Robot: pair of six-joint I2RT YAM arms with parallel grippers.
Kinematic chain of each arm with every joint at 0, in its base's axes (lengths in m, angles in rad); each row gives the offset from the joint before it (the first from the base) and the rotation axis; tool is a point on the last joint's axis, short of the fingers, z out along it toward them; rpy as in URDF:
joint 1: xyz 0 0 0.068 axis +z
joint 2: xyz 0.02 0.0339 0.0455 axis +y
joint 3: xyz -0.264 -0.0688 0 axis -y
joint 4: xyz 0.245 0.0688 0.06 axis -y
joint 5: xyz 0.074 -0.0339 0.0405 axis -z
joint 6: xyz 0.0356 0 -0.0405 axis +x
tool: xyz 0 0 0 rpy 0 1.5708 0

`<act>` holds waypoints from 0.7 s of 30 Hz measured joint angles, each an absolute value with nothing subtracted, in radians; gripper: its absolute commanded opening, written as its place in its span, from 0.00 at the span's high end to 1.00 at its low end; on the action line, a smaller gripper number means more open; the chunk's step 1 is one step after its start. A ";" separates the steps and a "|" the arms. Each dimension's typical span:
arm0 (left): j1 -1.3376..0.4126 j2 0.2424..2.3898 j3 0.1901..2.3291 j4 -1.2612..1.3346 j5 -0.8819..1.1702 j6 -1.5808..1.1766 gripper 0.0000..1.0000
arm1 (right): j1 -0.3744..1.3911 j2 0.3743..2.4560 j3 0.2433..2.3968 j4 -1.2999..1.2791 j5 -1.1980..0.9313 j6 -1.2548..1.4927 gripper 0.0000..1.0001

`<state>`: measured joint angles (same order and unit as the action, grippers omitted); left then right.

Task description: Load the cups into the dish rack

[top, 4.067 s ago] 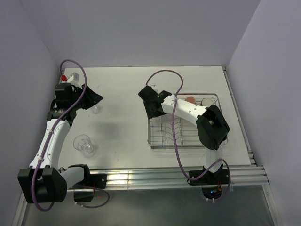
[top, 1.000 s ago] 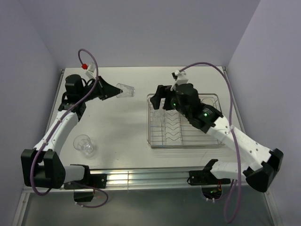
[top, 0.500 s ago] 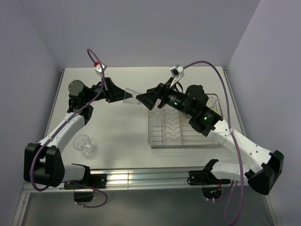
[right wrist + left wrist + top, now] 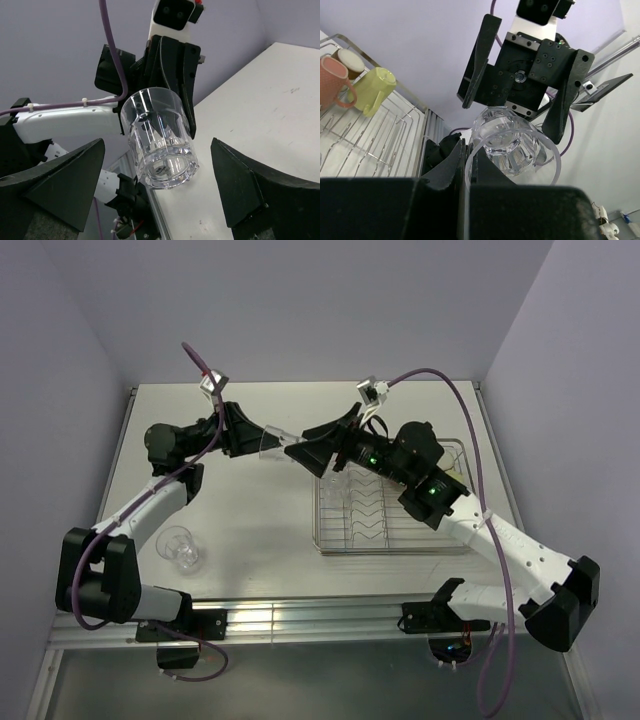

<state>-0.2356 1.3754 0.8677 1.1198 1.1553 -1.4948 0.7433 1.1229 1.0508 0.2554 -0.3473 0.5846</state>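
A clear glass tumbler [image 4: 273,440] hangs in the air left of the dish rack [image 4: 318,512]. My left gripper [image 4: 256,440] is shut on its rim, one finger inside the glass [image 4: 512,145] and one outside. My right gripper [image 4: 296,444] faces it, open. Its fingers [image 4: 65,185] stand on either side of the tumbler's base [image 4: 160,145] without touching it. A second clear tumbler [image 4: 180,546] stands on the table at the near left. In the left wrist view a pink mug [image 4: 332,80], a yellow-green mug [image 4: 375,90] and a brown cup [image 4: 350,59] sit in the rack [image 4: 375,140].
The white table [image 4: 250,520] ends in a metal rail [image 4: 300,615] at its near edge. Pale greyish-lavender walls close in the back and both sides. Purple cables [image 4: 430,375] arc above both arms. The zigzag dividers [image 4: 365,505] run along the rack's middle.
My left arm has carried the tumbler to the right, toward the rack. My right gripper has swung off the rack to meet it, opened wider, and now flanks the glass's base.
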 measured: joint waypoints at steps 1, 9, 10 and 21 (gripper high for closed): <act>-0.236 1.380 0.867 1.140 1.155 -1.513 1.00 | 0.743 1.126 1.047 0.265 -0.356 0.587 0.07; -0.238 1.387 0.867 1.220 1.154 -1.584 1.00 | 0.743 1.153 1.027 0.307 -0.409 0.614 0.11; -0.239 1.388 0.867 1.226 1.154 -1.591 1.00 | 0.743 1.156 1.026 0.307 -0.412 0.617 0.12; -0.242 1.427 0.867 1.261 1.138 -1.644 1.00 | 0.743 1.182 1.026 0.337 -0.445 0.640 0.29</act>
